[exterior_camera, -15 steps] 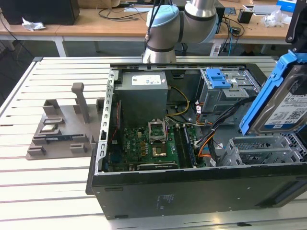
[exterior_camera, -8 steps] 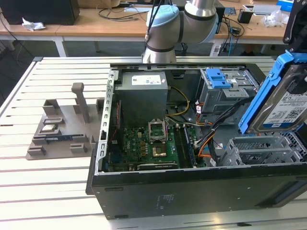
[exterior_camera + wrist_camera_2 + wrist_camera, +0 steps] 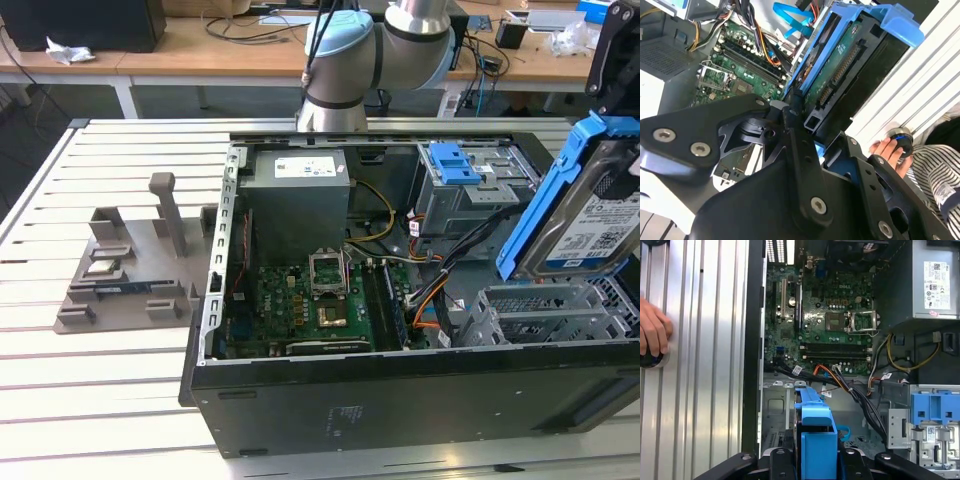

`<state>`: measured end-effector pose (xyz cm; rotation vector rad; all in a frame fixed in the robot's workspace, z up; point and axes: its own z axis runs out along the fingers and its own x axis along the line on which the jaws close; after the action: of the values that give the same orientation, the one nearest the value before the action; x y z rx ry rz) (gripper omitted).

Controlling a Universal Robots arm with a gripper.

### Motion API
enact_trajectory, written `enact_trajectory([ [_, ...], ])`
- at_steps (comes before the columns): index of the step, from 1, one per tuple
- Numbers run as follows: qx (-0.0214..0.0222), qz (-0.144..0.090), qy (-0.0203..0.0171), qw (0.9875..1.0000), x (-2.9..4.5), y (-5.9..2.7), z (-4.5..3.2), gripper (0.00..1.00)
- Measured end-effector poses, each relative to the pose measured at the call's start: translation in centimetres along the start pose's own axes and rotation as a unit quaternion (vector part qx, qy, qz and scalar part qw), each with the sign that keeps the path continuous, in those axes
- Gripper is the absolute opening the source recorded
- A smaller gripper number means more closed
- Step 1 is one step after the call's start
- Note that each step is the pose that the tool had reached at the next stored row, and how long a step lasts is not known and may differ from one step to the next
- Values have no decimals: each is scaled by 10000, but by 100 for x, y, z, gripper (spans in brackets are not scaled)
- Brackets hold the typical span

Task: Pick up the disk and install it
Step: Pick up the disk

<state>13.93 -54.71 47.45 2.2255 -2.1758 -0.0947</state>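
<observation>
Silver metal disk (image 3: 590, 225) in glossy blue plastic rails (image 3: 545, 205).

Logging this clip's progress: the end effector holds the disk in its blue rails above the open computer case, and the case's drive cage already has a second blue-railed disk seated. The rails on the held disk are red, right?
Not red. The disk held by the end effector has blue rails, as the exterior view shows; the drive cage has no second blue-railed disk seated.

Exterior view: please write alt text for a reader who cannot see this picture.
A disk in blue side rails is held up, tilted, above the drive cage at the exterior view's right of an open computer case. Inside lie a green motherboard and a grey power supply; a grey fixture stands on the slatted table.
</observation>
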Motion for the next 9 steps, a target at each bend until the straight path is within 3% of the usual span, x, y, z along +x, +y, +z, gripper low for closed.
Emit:
enact_trajectory([
  [3, 0, 43, -3, 10000, 2, -46, 58, 36],
  [7, 5, 273, -10, 9996, 4, -48, 87, 36],
  [9, 6, 284, -6, 9996, 40, -48, 105, 36],
])
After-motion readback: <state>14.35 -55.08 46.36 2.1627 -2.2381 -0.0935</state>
